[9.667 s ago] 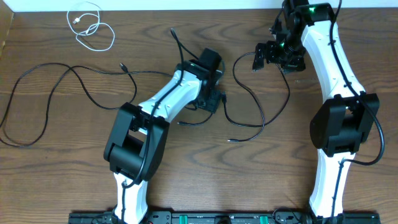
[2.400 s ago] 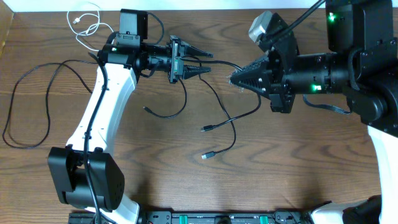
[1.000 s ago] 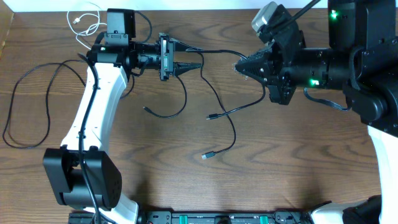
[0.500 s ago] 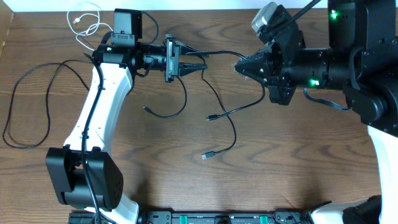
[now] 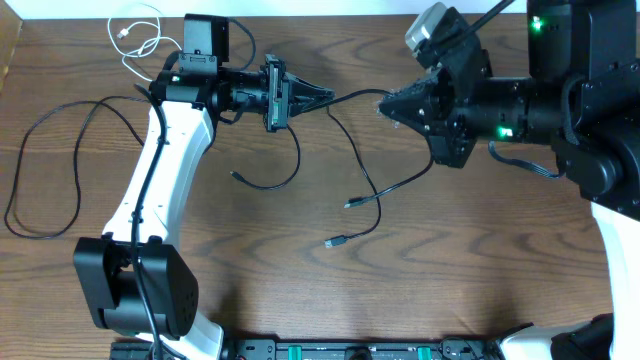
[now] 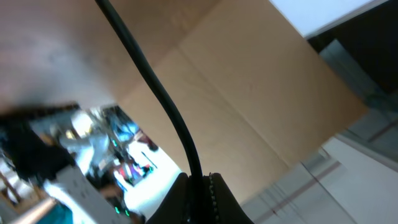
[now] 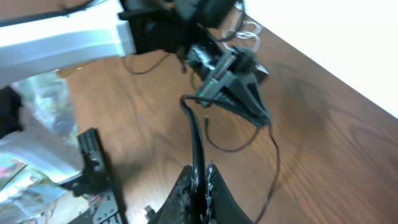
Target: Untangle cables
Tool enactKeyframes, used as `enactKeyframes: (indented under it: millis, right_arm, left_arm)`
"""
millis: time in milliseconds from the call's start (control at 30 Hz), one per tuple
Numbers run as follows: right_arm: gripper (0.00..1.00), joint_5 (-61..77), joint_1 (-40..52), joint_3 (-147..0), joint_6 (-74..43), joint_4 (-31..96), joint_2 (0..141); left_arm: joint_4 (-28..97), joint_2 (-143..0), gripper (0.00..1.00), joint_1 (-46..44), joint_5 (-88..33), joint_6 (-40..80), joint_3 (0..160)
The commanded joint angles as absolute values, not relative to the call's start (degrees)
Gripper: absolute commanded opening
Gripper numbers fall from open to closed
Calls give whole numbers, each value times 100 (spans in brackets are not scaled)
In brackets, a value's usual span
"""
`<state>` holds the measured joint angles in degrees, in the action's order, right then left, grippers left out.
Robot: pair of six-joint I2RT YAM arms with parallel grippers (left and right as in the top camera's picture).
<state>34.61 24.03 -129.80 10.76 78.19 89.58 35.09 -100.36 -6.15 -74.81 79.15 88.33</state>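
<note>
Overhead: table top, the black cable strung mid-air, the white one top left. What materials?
Table: wood or wood-look laminate, brown grain, low sheen; can't tell which.
Black cable: likely a rubbery plastic jacket, matte, hangs in loose curves.
White cable: likely a similar plastic jacket, smooth, lies in small loops; plug too small to judge.

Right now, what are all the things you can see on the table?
white cable: one, white, coiled at the far left corner.
black cables: several, count unclear, black; a big loop lies on the left, and loose plug ends lie in the middle.
table: one, brown wood, under everything.
arms: two, white and black, left and right.
left claw: one, black, shut on one of the black cables.
right claw: one, black, facing the left claw, shut on one of the black cables too.
</note>
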Motion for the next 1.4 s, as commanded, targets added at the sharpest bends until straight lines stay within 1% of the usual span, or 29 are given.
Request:
enactKeyframes:
  millis: [0, 133, 200, 233, 267, 333, 467, 500, 567, 600, 633, 667, 767, 933, 1000, 1033, 1200, 1367]
  right_arm:
    - [1, 2611, 2383, -13034, 388, 7846, 8914]
    - [1, 2115, 2187, -13034, 58, 8023, 8901]
    - [1, 1944, 2012, -13034, 23, 8180, 8892]
    - [2, 1874, 1907, -13034, 25, 8274, 8892]
    - [8, 1841, 1822, -13034, 30, 8361, 8892]
    - [16, 1776, 1651, -13034, 49, 8517, 8892]
    - [14, 1745, 1411, -13034, 49, 8663, 8892]
    - [17, 1745, 1382, -13034, 47, 8663, 8895]
    - [33, 1745, 1345, -13034, 49, 8656, 8895]
    - [43, 1745, 1343, -13034, 47, 8648, 8895]
    - [49, 1745, 1343, -13034, 47, 8639, 8895]
    - [53, 1747, 1343, -13034, 47, 8635, 8895]
    - [55, 1747, 1343, -13034, 47, 8613, 8895]
    - [58, 1747, 1343, -13034, 47, 8556, 8895]
    - [58, 1747, 1343, -13034, 47, 8556, 8895]
    - [56, 1752, 1343, -13034, 43, 8560, 8895]
    - [56, 1750, 1345, -13034, 43, 8617, 8895]
    - [56, 1750, 1350, -13034, 45, 8663, 8895]
  left_arm:
    - [3500, -9896, 7, -607, -6420, 7039, 8842]
    - [3514, -9896, 7, -600, -5299, 6333, 8842]
    - [3601, -9894, 7, -582, -4866, 6191, 8842]
    - [3625, -9889, 7, -580, -4777, 6169, 8842]
    - [3607, -9885, 7, -580, -4753, 6169, 8842]
    - [3566, -9837, 7, -580, -4753, 6169, 8858]
    - [3538, -9564, 7, -596, -4751, 6123, 9024]
    - [3527, -9472, 7, -598, -4746, 6053, 9091]
    - [3524, -9260, 7, -598, -4687, 5843, 9262]
    - [3524, -9129, 7, -598, -4650, 5699, 9341]
    - [3524, -9019, 7, -598, -4600, 5568, 9402]
    - [3527, -8884, 7, -598, -4552, 5376, 9472]
    - [3527, -8586, 7, -598, -4534, 5083, 9614]
    - [3476, -8121, 7, -598, -4536, 5092, 9765]
    - [3317, -8023, 7, -589, -4528, 5103, 9765]
    - [3249, -7981, 7, -576, -4501, 5081, 9765]
    - [3273, -7808, 8, -397, -3662, 4993, 9765]
    - [3312, -7793, 8, 113, -3465, 4635, 9765]
